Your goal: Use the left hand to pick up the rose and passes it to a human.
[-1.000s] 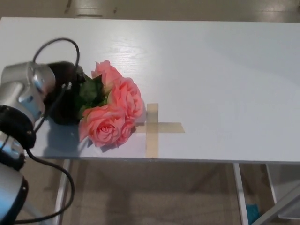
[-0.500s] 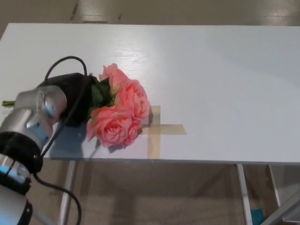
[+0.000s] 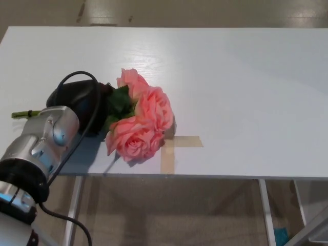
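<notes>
In the head view, the left hand sat at the left of the frame, over the stems just behind the pink rose bunch. Its fingers were pinching the stems. The rose bunch lay on the white bench, its blooms overlapping the tape cross and its stem end pointing left. The right hand was out of view, so the left was nearer.

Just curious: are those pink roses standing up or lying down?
Lying down: the roses rest sideways on the white table, stem end pointing left.
</notes>
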